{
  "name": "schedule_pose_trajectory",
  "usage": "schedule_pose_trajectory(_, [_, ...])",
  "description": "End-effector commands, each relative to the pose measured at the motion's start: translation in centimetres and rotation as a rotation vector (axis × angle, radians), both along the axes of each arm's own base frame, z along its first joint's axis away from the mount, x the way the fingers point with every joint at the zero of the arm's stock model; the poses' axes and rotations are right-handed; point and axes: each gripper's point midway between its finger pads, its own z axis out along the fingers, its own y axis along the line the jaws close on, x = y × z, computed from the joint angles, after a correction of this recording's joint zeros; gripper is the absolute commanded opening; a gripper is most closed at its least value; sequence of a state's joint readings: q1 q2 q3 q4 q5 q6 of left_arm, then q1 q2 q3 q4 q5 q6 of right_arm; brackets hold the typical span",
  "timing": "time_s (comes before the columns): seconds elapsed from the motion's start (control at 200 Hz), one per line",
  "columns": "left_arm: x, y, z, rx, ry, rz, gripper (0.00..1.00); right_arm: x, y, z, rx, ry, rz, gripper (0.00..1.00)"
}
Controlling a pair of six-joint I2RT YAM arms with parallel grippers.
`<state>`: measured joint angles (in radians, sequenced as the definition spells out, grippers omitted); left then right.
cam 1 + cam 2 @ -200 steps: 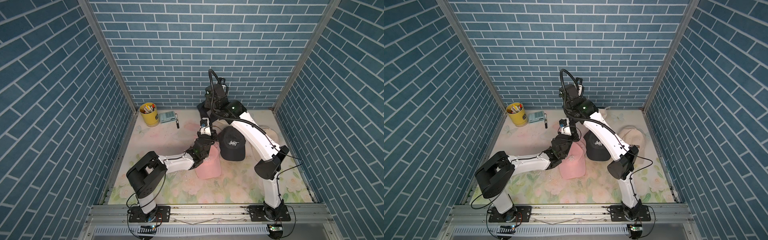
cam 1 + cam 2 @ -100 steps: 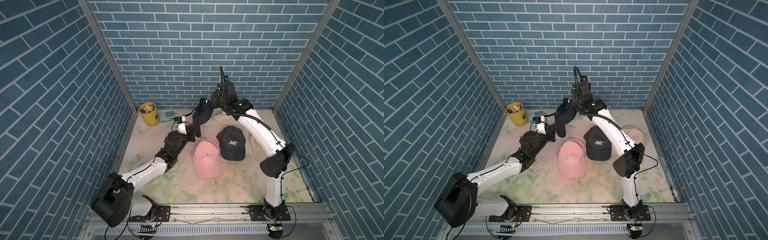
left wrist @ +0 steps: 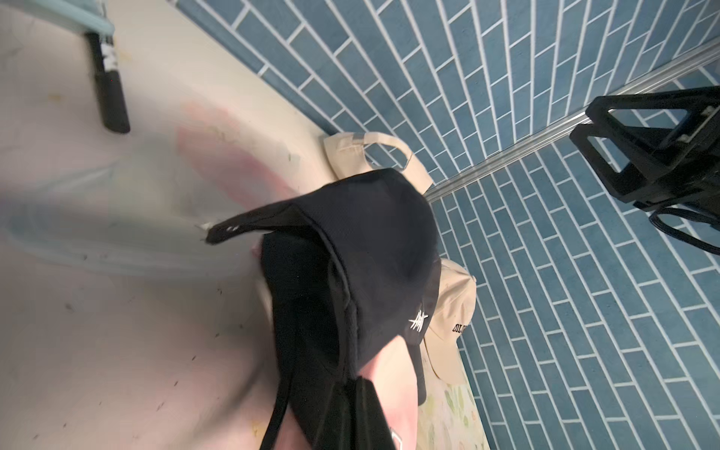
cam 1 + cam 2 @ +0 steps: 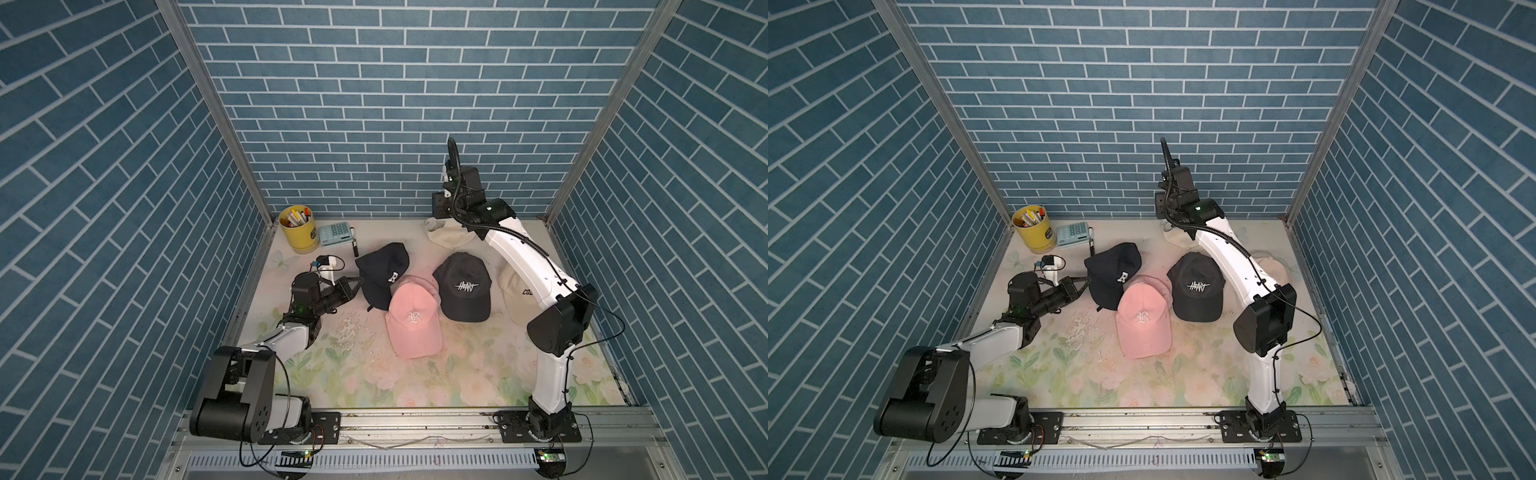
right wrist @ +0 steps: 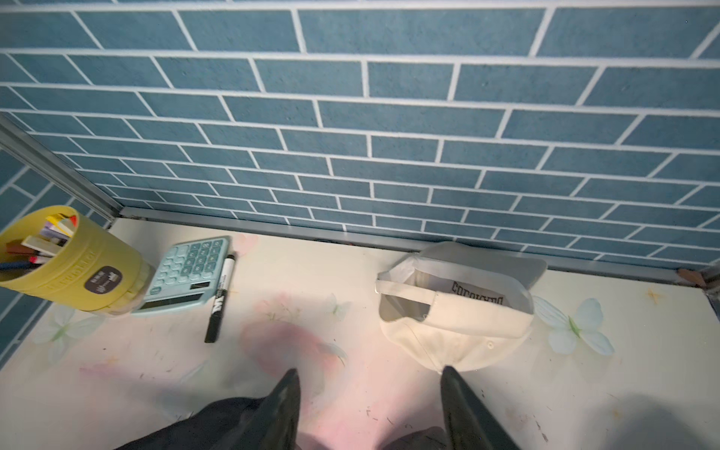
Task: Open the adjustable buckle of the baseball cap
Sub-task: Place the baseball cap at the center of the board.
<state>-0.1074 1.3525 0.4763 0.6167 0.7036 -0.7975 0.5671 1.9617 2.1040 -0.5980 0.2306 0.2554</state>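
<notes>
The left arm (image 4: 286,338) and the right arm (image 4: 521,268) are built of white tubular links joined by black housings. Black cables (image 4: 536,250) are strung along the links. A ribbed black hose (image 4: 454,160) is fitted above the right wrist, with a green light (image 4: 489,204) beside it. Black base plates (image 4: 509,432) are bolted to a silver rail (image 4: 415,417); the jaws are made as black trusswork

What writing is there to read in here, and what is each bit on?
"HEART": black cap
"R": pink cap
"R": navy cap
"CO", rest cut off: beige cap
Too blurred: labels on marker, yellow cup, upturned cream cap
</notes>
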Motion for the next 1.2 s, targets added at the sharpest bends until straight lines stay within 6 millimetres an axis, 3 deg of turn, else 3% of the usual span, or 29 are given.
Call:
schedule_pose_trajectory(0.0, [-1.3,0.6,-2.0,-0.032,0.106,-0.025,0.0,-0.9,-1.1,1.9,0.008,-0.032,0.014,0.57])
schedule_pose_trajectory(0.165, [-1.8,3.3,-7.4,0.047,0.308,0.048,0.0,-0.4,-2.8,0.2,-0.013,0.002,-0.02,0.57])
schedule_pose_trajectory(0.23, [-1.7,4.2,-8.4,0.123,0.348,0.071,0.04,0.0,-3.6,-0.4,-0.009,0.019,-0.033,0.57])
schedule_pose_trajectory(0.305, [-1.2,5.3,-9.1,0.211,0.386,0.097,0.16,0.5,-4.7,-1.2,-0.005,0.041,-0.054,0.57])
schedule_pose_trajectory(0.385, [-1.3,7.9,-10.2,0.35,0.454,0.171,0.22,1.0,-6.0,-2.5,-0.003,0.087,-0.078,0.58])
schedule_pose_trajectory(0.475, [-1.5,10.6,-10.4,0.485,0.505,0.26,0.48,1.7,-7.7,-4.4,-0.009,0.149,-0.108,0.58])
schedule_pose_trajectory(0.57, [-1.2,12.4,-8.8,0.56,0.484,0.342,0.63,2.7,-9.2,-6.3,-0.023,0.209,-0.139,0.59])
schedule_pose_trajectory(0.585, [-1.1,12.7,-8.4,0.57,0.478,0.355,0.73,2.9,-9.4,-6.6,-0.025,0.219,-0.145,0.59])
schedule_pose_trajectory(0.635, [-0.9,13.6,-7.0,0.601,0.458,0.402,0.87,3.8,-9.5,-7.5,-0.04,0.24,-0.135,0.59])
schedule_pose_trajectory(0.735, [0.0,14.7,-2.6,0.678,0.357,0.47,0.9,5.6,-9.8,-9.1,-0.105,0.266,-0.113,0.59])
schedule_pose_trajectory(0.745, [0.1,14.7,-2.0,0.683,0.338,0.475,0.9,6.0,-9.8,-10.2,-0.117,0.287,-0.112,0.59])
schedule_pose_trajectory(0.815, [1.1,14.2,1.6,0.719,0.213,0.491,0.9,7.6,-9.1,-10.8,-0.152,0.277,-0.071,0.59])
schedule_pose_trajectory(0.97, [3.7,10.8,6.8,0.784,-0.008,0.428,0.91,10.7,-6.9,-12.7,-0.189,0.213,0.046,0.6])
schedule_pose_trajectory(1.195, [7.0,4.8,9.3,0.823,-0.188,0.274,0.91,12.3,-3.5,-16.8,-0.305,0.145,0.266,0.66])
